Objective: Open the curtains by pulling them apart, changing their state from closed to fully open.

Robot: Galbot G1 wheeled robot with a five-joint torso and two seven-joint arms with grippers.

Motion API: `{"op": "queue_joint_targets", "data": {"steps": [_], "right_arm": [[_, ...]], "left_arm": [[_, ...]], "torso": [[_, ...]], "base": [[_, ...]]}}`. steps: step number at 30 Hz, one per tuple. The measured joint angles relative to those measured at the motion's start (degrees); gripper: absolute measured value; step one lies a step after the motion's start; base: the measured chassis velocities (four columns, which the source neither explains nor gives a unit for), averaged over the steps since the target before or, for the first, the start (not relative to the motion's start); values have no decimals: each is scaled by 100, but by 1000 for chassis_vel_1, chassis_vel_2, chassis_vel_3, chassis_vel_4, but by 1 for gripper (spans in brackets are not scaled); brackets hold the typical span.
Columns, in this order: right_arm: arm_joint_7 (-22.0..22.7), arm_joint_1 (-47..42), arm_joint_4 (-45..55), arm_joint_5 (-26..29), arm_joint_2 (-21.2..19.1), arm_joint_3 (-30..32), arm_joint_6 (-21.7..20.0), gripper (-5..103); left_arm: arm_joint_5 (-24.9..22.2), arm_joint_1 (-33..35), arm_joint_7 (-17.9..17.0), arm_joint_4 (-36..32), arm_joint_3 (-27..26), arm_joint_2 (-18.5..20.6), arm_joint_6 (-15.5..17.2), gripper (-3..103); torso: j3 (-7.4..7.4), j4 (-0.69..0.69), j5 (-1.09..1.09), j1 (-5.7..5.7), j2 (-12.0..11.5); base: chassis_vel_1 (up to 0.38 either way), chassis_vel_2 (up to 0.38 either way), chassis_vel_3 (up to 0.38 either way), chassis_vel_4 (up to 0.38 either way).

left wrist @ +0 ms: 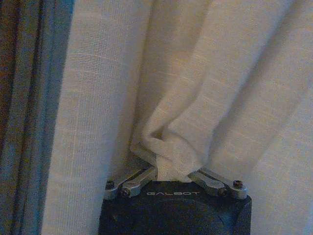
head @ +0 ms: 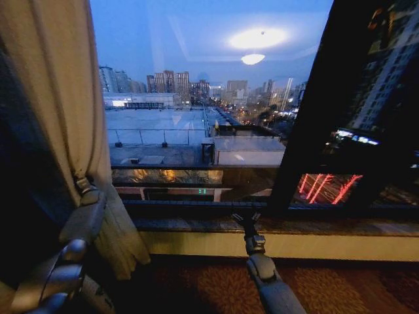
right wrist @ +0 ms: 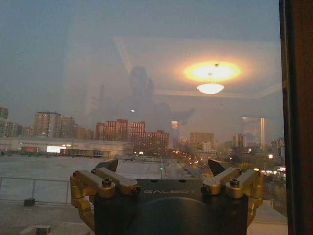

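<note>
A: What is filling the scene now?

B: The window (head: 216,98) is showing the evening city, and I am placing everything by it. The curtain (head: 65,118) is hanging bunched at the left edge of the window, already pulled aside from the glass. To the right of the window I am seeing no panel, just a dark frame (head: 314,111).

A: And the arms?

B: The left gripper (left wrist: 171,171) is sitting at the window's left edge with its jaws clamped on a fold of the curtain; the cloth is puckering between them. The right gripper (right wrist: 168,169) is pointing at the middle of the window, above the sill (head: 275,226), with its jaws standing apart and holding nothing.

A: Which step is this?

B: I am judging that the left panel is near the end of its pull. The next move is probably asking the left gripper to release the fold without dragging the cloth back across the window.
</note>
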Motion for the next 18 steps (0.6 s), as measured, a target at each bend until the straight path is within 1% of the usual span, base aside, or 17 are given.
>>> {"op": "queue_joint_targets", "data": {"steps": [1, 2, 3, 4, 5, 6, 7, 8, 9, 11, 12, 13, 14, 15, 17, 18], "right_arm": [[0, 0, 0, 0, 0, 0, 0, 100], [0, 0, 0, 0, 0, 0, 0, 100], [0, 0, 0, 0, 0, 0, 0, 100], [0, 0, 0, 0, 0, 0, 0, 100], [0, 0, 0, 0, 0, 0, 0, 100], [0, 0, 0, 0, 0, 1, 0, 100], [0, 0, 0, 0, 0, 1, 0, 100], [0, 0, 0, 0, -1, 1, 0, 100], [0, 0, 0, 0, 0, 1, 0, 100], [-1, 0, 1, 0, 0, -1, 0, 100], [-1, 0, 1, 0, 0, -1, 0, 100], [0, 0, 0, 0, 0, 0, 0, 100], [0, 0, 0, 0, 0, 1, 0, 100], [0, 0, 0, 0, 0, 1, 0, 100], [0, 0, 0, 0, 0, 0, 0, 100], [0, 0, 0, 0, 0, 0, 0, 100]], "left_arm": [[-14, 147, 64, -188, 0, -2, 0, 2], [-14, 147, 64, -188, 0, -2, 0, 2], [-36, 254, 114, -325, 0, -3, 1, 2], [-120, 611, 273, -748, -5, -9, 1, 2], [-225, 897, 418, -1068, -32, -14, 13, 7], [-362, 1203, 591, -1434, -69, -17, 78, 7], [-362, 1203, 591, -1434, -69, -17, 78, 7], [-436, 1352, 671, -1631, -89, -26, 117, 12], [-611, 1730, 868, -2201, -103, -120, 196, 18], [-675, 2058, 1005, -2697, -114, -265, 226, 28], [-675, 2058, 1005, -2697, -114, -265, 226, 28], [-691, 2266, 1073, -2969, -137, -337, 236, 28], [-697, 2438, 1152, -3173, -165, -390, 243, 34], [-693, 2712, 1304, -3496, -226, -480, 247, 40], [-670, 3034, 1434, -3900, -321, -628, 249, 50], [-670, 3034, 1434, -3900, -321, -628, 249, 50]], "torso": [[0, 0, 0, 0, 0], [0, 0, 0, 0, 0], [0, 0, 0, 0, 0], [0, -2, 2, 0, 0], [0, -3, 2, 0, 0], [0, -2, -1, 0, 0], [0, -2, -1, 0, 0], [0, -1, -2, 0, 0], [0, 2, 2, 0, 0], [-1, -2, 3, -1, 0], [-1, -2, 3, -1, 0], [-1, -3, 0, -1, 0], [0, -4, 1, -1, 0], [0, -3, 1, -1, 0], [0, -1, 3, -1, 0], [0, -1, 3, -1, 0]], "base": [[0, 0, 0, 0], [0, 0, 0, 0], [0, 0, 0, 0], [0, 0, 0, 0], [0, 0, 0, 0], [0, 0, 0, 0], [0, 0, 0, 0], [0, 0, 0, 0], [0, 0, 0, 0], [0, 0, 0, 0], [0, 0, 0, 0], [0, 0, 0, 0], [0, 0, 0, 0], [0, 0, 0, 0], [0, 0, 0, 0], [0, 0, 0, 0]]}}
